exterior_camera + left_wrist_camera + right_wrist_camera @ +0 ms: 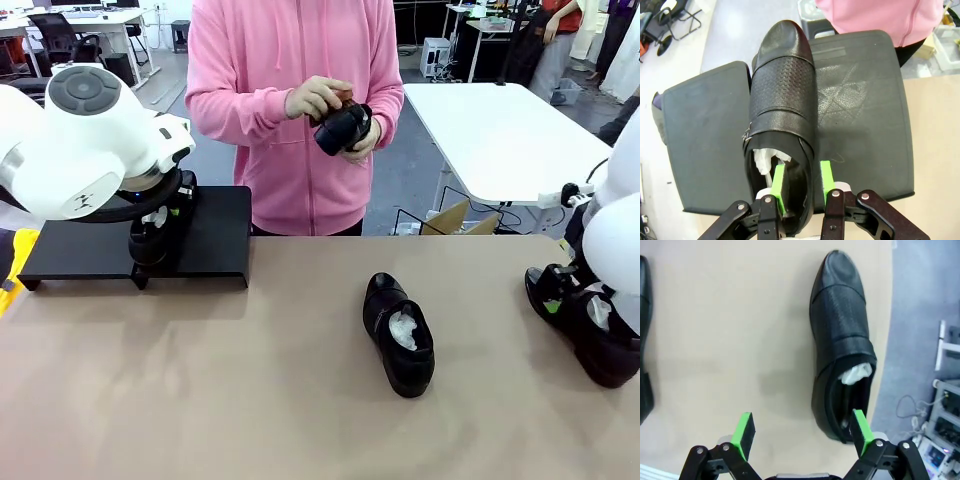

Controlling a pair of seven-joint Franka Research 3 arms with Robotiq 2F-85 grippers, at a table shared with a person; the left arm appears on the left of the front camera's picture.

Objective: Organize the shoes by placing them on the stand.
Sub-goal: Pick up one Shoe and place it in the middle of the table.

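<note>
A black leather shoe point(782, 75) showed a glossy toe and a pebbled band, with crumpled white paper point(765, 159) inside. The stand point(860, 100) looked matt and faintly scuffed. The tan tabletop point(200, 400) was smooth, the person's top point(300, 150) soft pink cloth.

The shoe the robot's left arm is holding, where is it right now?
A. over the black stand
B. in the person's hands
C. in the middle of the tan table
A: the left end effector pinches the back rim of the shoe, and the black stand spreads out right beneath it.
</note>
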